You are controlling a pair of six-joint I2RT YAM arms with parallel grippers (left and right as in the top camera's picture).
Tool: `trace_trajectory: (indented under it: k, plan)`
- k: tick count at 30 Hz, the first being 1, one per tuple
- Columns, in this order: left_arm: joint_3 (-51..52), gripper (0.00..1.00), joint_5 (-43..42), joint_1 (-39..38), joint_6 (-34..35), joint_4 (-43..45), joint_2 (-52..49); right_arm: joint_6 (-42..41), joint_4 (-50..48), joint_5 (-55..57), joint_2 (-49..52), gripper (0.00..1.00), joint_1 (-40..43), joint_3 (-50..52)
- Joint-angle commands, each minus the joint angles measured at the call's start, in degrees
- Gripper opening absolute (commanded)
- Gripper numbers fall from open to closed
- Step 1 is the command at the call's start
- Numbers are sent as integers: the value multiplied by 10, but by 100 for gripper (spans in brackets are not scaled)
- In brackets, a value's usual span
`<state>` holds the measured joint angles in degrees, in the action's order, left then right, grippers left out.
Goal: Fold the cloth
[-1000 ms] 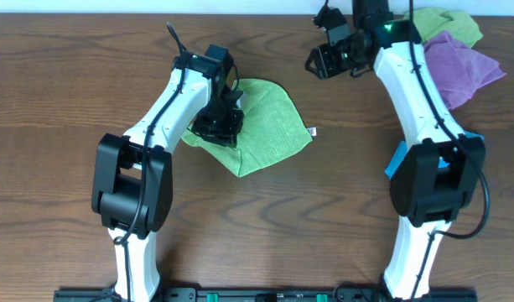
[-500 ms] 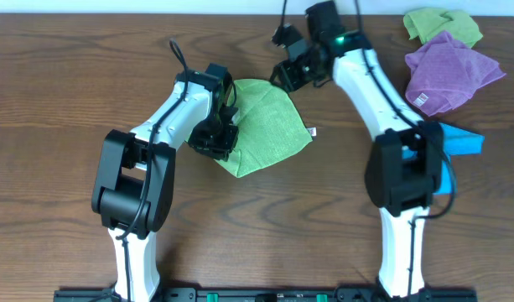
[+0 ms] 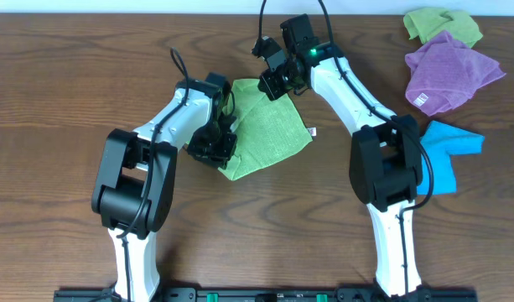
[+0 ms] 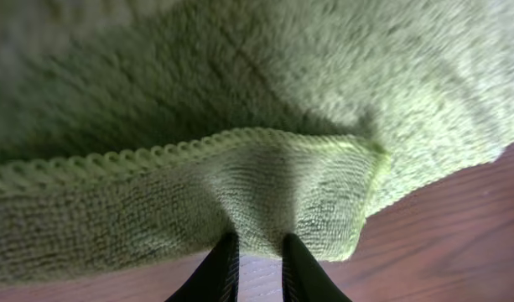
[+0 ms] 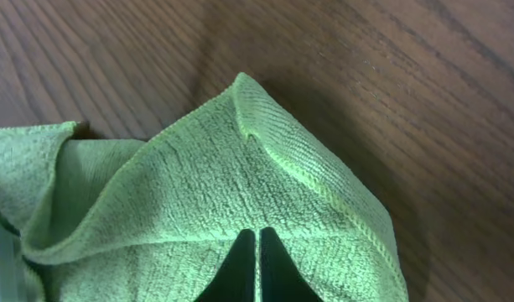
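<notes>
The lime-green cloth (image 3: pixel 273 134) lies partly folded at the table's middle, with its small white tag (image 3: pixel 313 132) at the right edge. My left gripper (image 3: pixel 213 148) is at the cloth's left edge. In the left wrist view my left gripper (image 4: pixel 258 243) is shut on a folded hem of the cloth (image 4: pixel 282 180), just above the wood. My right gripper (image 3: pixel 271 84) hovers over the cloth's top corner. In the right wrist view my right gripper (image 5: pixel 257 235) has its fingers slightly apart, empty, over the cloth (image 5: pixel 198 193), whose corner is humped up.
A duller yellow-green cloth (image 3: pixel 441 23) and a purple cloth (image 3: pixel 454 67) with a white tag lie at the back right. A blue cloth (image 3: pixel 448 151) lies to the right of the right arm's base link.
My right arm has swung left from the back-right cloths to the green cloth's top corner. My left gripper has moved slightly toward the front-left, drawing the cloth's edge with it.
</notes>
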<state>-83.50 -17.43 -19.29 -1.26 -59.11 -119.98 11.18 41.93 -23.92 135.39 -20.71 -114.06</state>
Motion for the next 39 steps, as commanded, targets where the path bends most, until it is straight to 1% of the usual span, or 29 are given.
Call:
trace_trajectory:
  k: [1, 15, 22, 35, 39]
  plan:
    - [15, 19, -14, 0, 2, -3, 8, -9, -7, 2, 4, 1, -4, -5]
    - [16, 18, -31, 0, 6, -33, 8, -9, -4, 2, 8, 1, -14, -5]
    - [16, 18, -31, 0, 6, -38, 8, -12, -10, 6, 37, 1, -14, -5]
    - [16, 19, -32, 0, 6, -38, 8, -31, -79, 47, 44, 1, -15, -5]
    - [16, 19, -32, 0, 6, -38, 8, -50, -99, 62, 45, 1, -15, -5]
